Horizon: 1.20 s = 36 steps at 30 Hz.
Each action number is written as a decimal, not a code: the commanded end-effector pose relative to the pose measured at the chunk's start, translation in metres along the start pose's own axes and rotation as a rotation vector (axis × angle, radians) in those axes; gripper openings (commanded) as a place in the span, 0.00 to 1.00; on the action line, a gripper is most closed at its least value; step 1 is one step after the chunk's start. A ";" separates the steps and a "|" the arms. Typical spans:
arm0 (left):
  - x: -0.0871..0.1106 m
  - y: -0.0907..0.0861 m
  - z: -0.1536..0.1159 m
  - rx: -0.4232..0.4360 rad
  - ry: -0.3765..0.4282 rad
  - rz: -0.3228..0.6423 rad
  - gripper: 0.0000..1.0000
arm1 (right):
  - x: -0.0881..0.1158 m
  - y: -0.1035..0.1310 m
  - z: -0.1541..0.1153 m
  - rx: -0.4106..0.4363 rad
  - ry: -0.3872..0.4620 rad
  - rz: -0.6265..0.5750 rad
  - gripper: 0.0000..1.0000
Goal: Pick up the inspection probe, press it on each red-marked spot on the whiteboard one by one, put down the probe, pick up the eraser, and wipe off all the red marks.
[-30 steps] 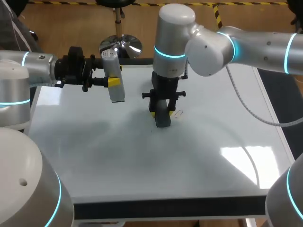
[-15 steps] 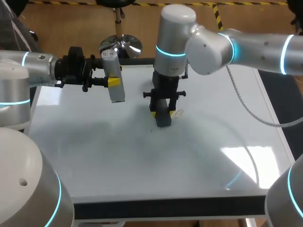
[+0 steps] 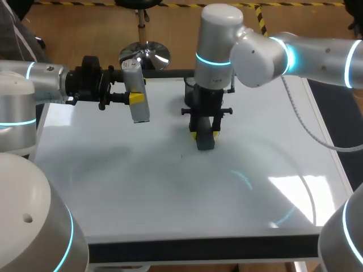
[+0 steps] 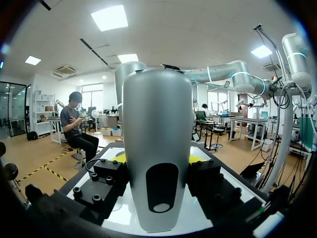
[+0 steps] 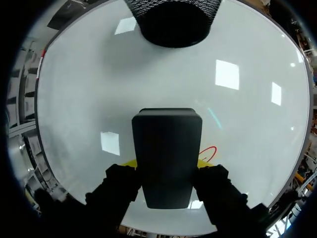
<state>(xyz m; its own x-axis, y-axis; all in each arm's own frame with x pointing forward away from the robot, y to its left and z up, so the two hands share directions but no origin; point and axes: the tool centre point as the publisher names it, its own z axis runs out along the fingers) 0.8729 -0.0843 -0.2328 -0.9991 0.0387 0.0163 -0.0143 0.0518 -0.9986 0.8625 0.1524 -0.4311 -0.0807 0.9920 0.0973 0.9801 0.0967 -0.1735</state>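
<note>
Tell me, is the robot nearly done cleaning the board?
Not quite. Poking looks done: the right claw is shut on the eraser, pressed on the whiteboard, so wiping is under way. The left claw holds the probe in the air, not put down. Left to do: one red mark shows beside the eraser in the right wrist view; I see no others.

Your whiteboard [image 3: 113, 187] is smooth and glossy, throwing back bright glints. The probe [image 4: 156, 148] wears a smooth, satin silver-grey shell; you cannot tell metal from plastic. The eraser [image 5: 167, 153] looks matt black, like hard plastic.
</note>
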 end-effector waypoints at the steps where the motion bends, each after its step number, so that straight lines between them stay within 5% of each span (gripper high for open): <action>1: 0.000 0.000 0.000 0.002 0.000 0.002 0.00 | -0.023 -0.001 0.018 0.001 0.006 0.011 0.00; 16: 0.000 0.000 0.000 0.002 0.000 0.002 0.00 | -0.067 -0.003 0.017 0.031 -0.024 0.094 0.00; 27: 0.000 0.000 0.000 0.002 0.000 0.002 0.00 | -0.027 0.004 -0.010 -0.014 -0.043 0.036 0.00; 36: 0.000 0.000 0.000 0.002 0.000 0.002 0.00 | 0.006 0.012 -0.006 -0.013 -0.038 -0.018 0.00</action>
<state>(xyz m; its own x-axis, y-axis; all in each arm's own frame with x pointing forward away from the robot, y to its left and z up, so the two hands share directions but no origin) 0.8729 -0.0843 -0.2328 -0.9991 0.0387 0.0163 -0.0143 0.0518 -0.9986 0.8680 0.1484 -0.4213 -0.0994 0.9924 0.0731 0.9832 0.1092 -0.1460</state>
